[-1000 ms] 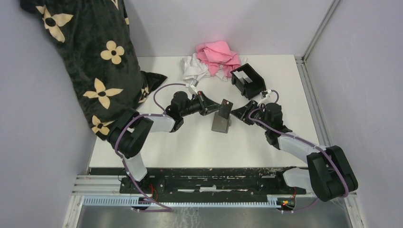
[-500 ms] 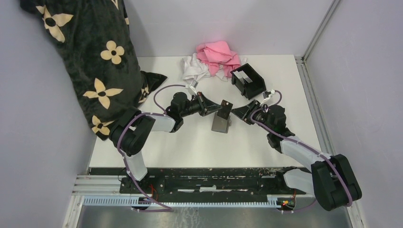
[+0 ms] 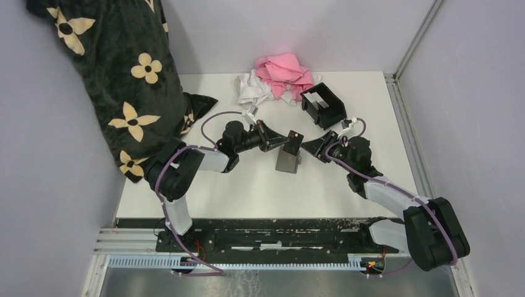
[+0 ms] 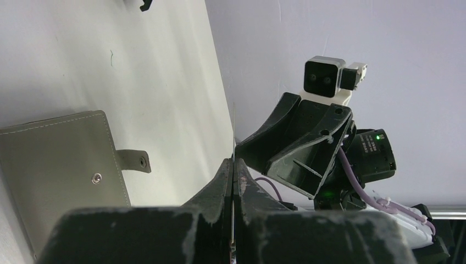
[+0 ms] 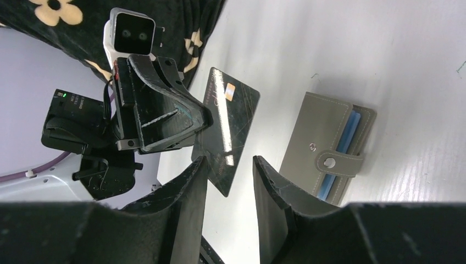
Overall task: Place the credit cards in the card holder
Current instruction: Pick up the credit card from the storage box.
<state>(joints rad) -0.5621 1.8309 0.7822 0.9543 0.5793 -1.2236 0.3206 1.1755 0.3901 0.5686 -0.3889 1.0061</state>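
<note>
My left hand (image 3: pixel 277 137) is pinched shut on one dark credit card (image 5: pixel 228 129). I judge it is held face up above the grey wallet (image 5: pixel 324 146), mid-surface, so my right hand (image 5: pixel 228 165), half open and empty, can take its free end. One black bin (image 3: pixel 324 105) sits open-topped toward the back right. I count one card and one wallet; the blue inside may be lining.

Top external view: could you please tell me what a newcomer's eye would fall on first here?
Mid-table, the left gripper pinches a dark card by the grey wallet, with the right gripper open close to the card. A big black fabric with cream flowers fills the far left, and a pink cloth lies at the back near the black open bin.
</note>
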